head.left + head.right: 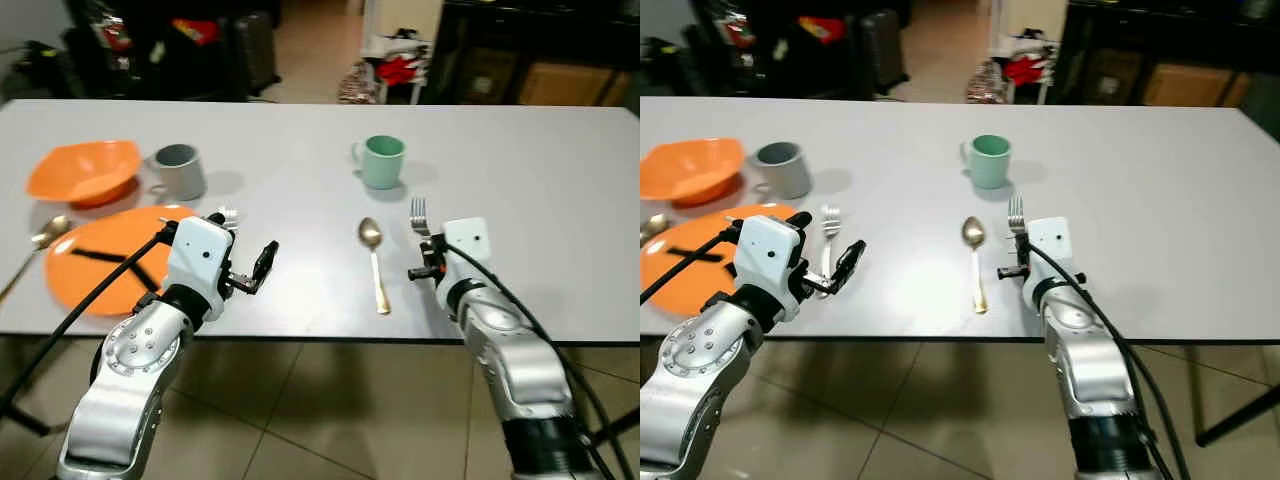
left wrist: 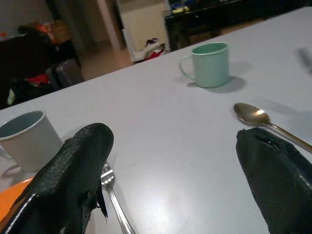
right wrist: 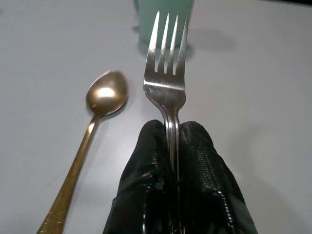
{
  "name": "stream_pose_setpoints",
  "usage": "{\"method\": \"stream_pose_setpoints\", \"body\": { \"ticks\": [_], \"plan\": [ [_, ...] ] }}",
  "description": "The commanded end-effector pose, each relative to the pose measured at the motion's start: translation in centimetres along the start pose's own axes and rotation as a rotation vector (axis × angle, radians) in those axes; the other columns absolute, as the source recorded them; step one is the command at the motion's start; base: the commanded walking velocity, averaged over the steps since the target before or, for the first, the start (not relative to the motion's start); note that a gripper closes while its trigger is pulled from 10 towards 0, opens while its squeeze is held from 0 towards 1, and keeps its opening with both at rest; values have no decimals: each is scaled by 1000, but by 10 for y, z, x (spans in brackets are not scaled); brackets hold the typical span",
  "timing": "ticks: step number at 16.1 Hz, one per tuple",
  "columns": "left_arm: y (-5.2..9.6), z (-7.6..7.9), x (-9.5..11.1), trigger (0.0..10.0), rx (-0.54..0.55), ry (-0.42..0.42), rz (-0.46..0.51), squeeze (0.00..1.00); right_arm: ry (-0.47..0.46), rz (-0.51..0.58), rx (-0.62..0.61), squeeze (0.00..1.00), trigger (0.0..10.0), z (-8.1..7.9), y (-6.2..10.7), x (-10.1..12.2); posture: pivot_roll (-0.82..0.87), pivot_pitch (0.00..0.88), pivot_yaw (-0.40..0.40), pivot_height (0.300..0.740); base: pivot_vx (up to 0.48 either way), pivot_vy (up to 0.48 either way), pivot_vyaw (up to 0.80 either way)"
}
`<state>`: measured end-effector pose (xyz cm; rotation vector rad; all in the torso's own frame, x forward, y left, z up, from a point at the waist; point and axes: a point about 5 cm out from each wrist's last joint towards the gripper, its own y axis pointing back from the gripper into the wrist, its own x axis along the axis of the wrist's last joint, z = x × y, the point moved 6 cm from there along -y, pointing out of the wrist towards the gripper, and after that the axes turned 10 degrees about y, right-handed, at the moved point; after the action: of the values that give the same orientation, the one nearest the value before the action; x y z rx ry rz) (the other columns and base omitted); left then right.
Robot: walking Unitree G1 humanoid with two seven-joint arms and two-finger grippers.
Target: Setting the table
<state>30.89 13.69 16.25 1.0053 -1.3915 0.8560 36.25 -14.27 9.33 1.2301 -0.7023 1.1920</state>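
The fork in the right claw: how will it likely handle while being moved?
The fork looks like thin polished metal, so probably stiff and light. The right claw pinches only its narrow handle, so it may pivot or slip. Laid flat, it shouldn't roll.

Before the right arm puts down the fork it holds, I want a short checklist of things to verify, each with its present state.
1. Right tool shut on the fork: ok, the handle sits between both fingers.
2. Fork tines point away from the robot, toward the green mug: ok.
3. Gold spoon apart from the fork: ok, it lies on the table to the fork's left.
4. Fork touching the table: cannot tell.
5. Left tool out of the way: ok, open, near the orange plate and a second fork.
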Motion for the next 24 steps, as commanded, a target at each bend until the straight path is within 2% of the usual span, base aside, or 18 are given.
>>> {"method": "stream_pose_setpoints", "body": {
  "ticks": [1,4,9,16,24],
  "plan": [
    [-3,6,2,10000,-53,-2,-3,0,-1,7,-13,0,10000,1,-9,5,-26,32,38,740,0,0,0],
    [0,7,5,10000,-102,-19,-6,0,-19,-16,-8,0,10000,-7,-27,7,-7,36,32,740,0,0,0],
    [10,10,0,10000,-137,-26,-29,0,-33,-20,-19,0,10000,-13,-40,7,17,38,15,740,0,0,0],
    [17,24,-3,10000,-242,-37,-67,0,-39,-101,-45,0,10000,-13,-49,-7,38,39,32,740,0,0,0],
    [18,35,-4,10000,-345,-42,-99,0,-60,-180,-85,0,10000,-12,-46,-27,43,45,72,740,0,0,0]
  ]
}}
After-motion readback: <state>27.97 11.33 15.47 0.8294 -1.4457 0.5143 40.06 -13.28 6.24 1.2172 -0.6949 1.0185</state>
